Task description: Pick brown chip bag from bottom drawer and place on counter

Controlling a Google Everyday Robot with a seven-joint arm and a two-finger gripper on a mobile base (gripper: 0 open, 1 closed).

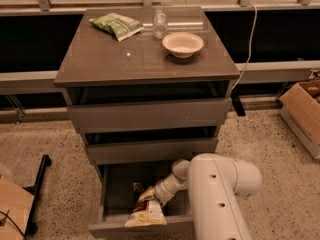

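The bottom drawer (pixel 114 196) stands pulled open, its grey inside showing. The brown chip bag (pixel 144 215) lies in it near the front, dark brown on top and pale below. My gripper (pixel 147 196) reaches down into the drawer from the right, at the upper end of the bag and touching or nearly touching it. My white arm (pixel 220 194) fills the lower right and hides the drawer's right part. The counter (pixel 135 61) is the glossy dark top of the cabinet.
On the counter are a green chip bag (pixel 117 25) at the back left, a glass jar (pixel 159 24) and a white bowl (pixel 182 44). The two upper drawers are slightly open. A cardboard box (pixel 305 111) stands on the floor at right, a black stand (pixel 37 186) at left.
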